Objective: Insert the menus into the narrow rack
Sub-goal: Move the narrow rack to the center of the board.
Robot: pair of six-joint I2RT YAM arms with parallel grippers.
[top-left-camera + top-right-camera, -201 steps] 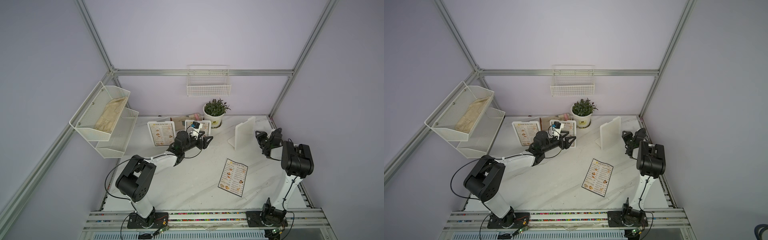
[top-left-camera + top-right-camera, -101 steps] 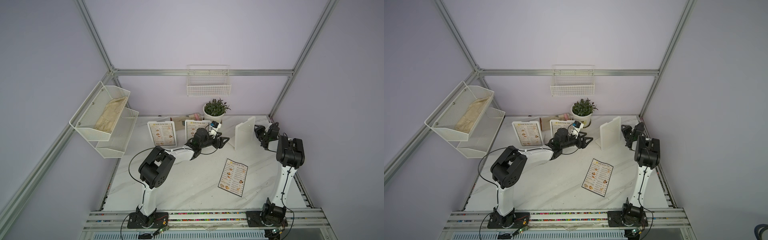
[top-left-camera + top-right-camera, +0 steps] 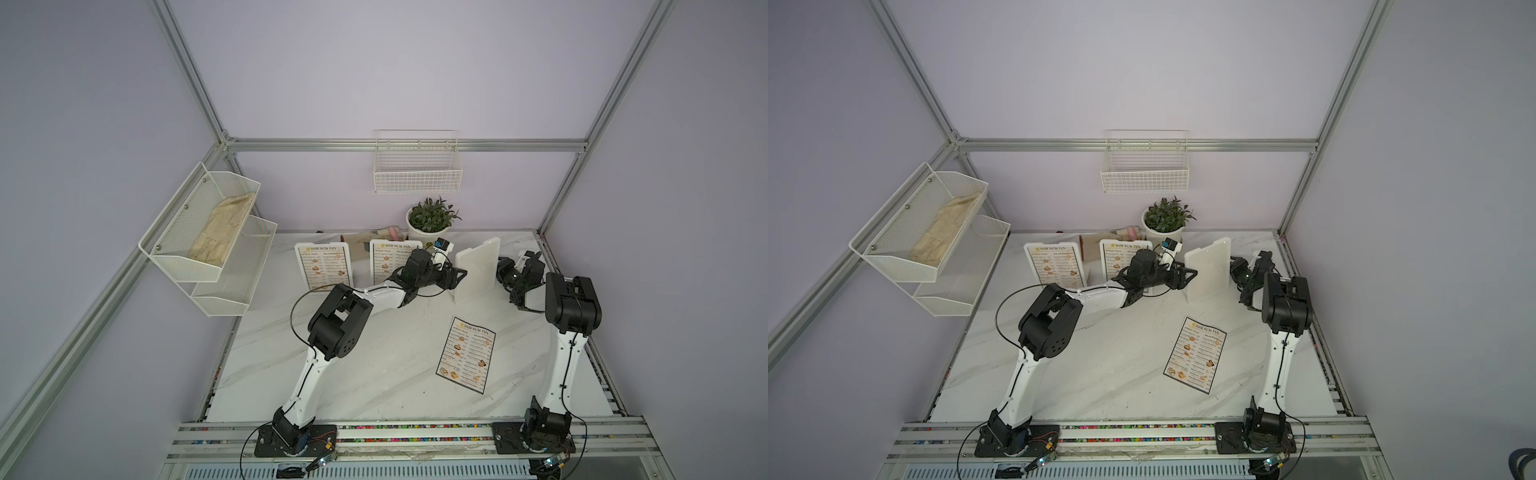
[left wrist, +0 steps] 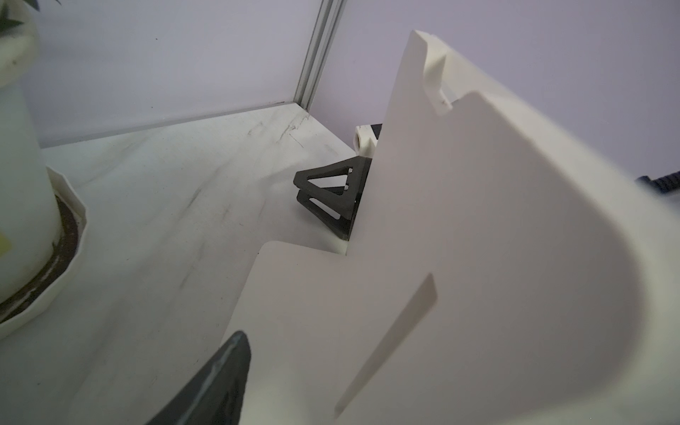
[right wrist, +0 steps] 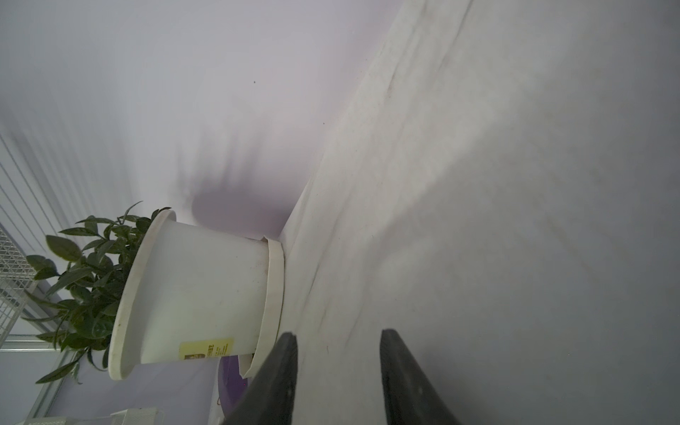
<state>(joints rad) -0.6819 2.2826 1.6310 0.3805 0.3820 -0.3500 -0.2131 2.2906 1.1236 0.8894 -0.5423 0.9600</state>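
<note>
Right gripper (image 5: 338, 333) hangs apart, empty, over marble tabletop (image 5: 515, 184) within lilac walls (image 3: 374, 83); left gripper (image 3: 457, 276): cannot tell.

Left arm on the move! A second ago my left claw (image 3: 459, 277) hung well apart from the white rack (image 3: 478, 266). Half a second back it was near, and now its tips sit right at the rack's edge. My left elbow (image 3: 338, 328) has swung in toward the rack too. On the rack's other side my right elbow (image 3: 573, 305) has drawn closer, and my right claw (image 4: 298, 189) is tucked just behind it.
</note>
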